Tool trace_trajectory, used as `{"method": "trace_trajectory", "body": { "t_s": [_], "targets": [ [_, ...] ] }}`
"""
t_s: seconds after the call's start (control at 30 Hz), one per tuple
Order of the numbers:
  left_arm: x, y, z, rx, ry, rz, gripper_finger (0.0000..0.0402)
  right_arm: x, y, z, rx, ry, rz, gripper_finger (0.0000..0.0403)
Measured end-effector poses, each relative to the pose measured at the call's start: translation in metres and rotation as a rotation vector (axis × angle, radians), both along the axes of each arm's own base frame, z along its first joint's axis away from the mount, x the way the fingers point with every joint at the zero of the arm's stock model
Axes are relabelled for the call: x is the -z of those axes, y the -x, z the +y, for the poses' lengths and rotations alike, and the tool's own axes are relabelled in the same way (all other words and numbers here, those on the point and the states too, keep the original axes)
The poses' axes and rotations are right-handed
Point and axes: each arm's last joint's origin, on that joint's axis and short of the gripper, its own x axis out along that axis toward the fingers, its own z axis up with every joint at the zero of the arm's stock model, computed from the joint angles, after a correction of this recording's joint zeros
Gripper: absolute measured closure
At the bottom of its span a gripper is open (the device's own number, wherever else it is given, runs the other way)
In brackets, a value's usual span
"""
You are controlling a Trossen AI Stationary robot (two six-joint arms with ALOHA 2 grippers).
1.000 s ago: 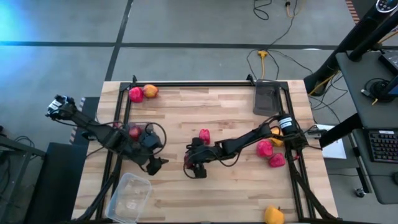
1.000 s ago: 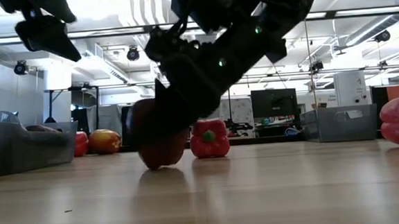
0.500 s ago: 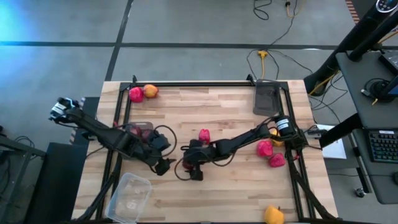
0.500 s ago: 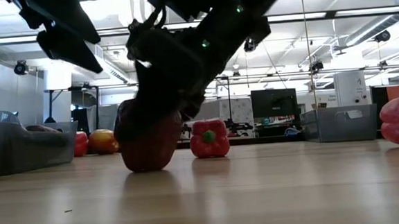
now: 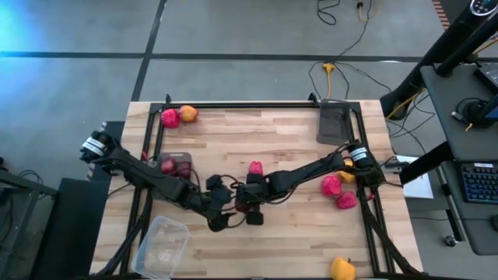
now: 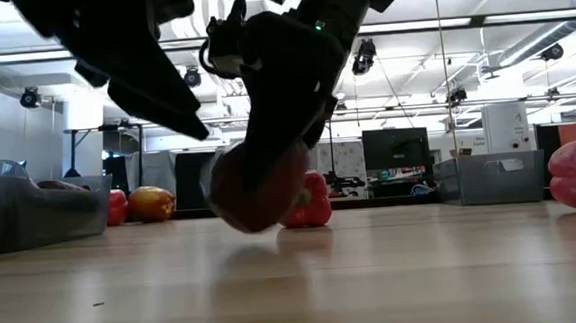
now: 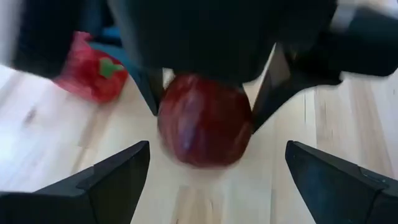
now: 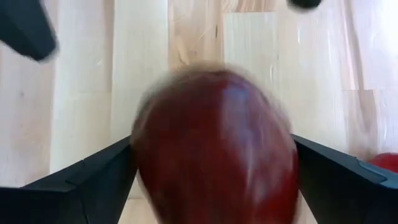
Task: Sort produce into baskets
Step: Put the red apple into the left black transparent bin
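My right gripper (image 5: 250, 208) is shut on a dark maroon round fruit (image 6: 260, 188) at the table's middle; the fruit fills the right wrist view (image 8: 211, 149). My left gripper (image 5: 221, 216) is open and empty just left of the fruit and faces it. Its two fingers (image 7: 106, 180) stand apart, with the fruit (image 7: 205, 121) ahead of them. A red pepper (image 5: 255, 168) stands on the table just beyond. The baskets are a dark grey tray (image 5: 336, 123) at the far right, another dark tray (image 5: 174, 163) on the left holding maroon fruit, and a clear tub (image 5: 163, 245) at the near left. My right gripper pinches the maroon fruit between its two fingers, one on each side (image 7: 163, 106). The fingers come from above, slanting down from the table's right. In the low view the fruit's underside (image 6: 257, 226) looks just clear of the table.
A red and an orange pepper (image 5: 179, 117) lie at the far left corner. Two red peppers (image 5: 337, 191) and a yellow one (image 5: 345, 173) lie at the right. An orange pepper (image 5: 342, 268) is at the near right edge. A black frame rims the table.
My left gripper has moved toward the table's right and near edge, up close to the maroon fruit. My right gripper, still shut on the fruit, has shifted a little left and then back right, and the fruit has risen slightly off the table.
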Motion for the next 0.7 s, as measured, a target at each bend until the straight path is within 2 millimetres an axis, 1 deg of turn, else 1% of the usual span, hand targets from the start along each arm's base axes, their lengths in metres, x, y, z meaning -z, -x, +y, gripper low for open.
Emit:
{"method": "trace_trajectory", "body": {
  "t_s": [0.17, 0.27, 0.47, 0.7],
  "targets": [
    [0.013, -0.011, 0.004, -0.010, -0.022, 0.003, 0.0044, 0.003, 0.000, 0.001, -0.023, 0.013, 0.004, 0.0019],
    [0.018, -0.016, 0.002, 0.000, -0.024, -0.014, 0.0044, 0.005, 0.000, 0.001, -0.048, 0.029, 0.005, 0.0019],
    [0.024, -0.025, -0.001, -0.003, -0.016, -0.063, 0.0044, -0.005, -0.004, 0.002, -0.059, 0.031, -0.015, 0.0019],
    [0.040, -0.034, -0.004, 0.011, -0.063, -0.087, 0.0044, -0.004, -0.001, 0.001, -0.068, 0.040, 0.023, 0.0019]
  ]
}}
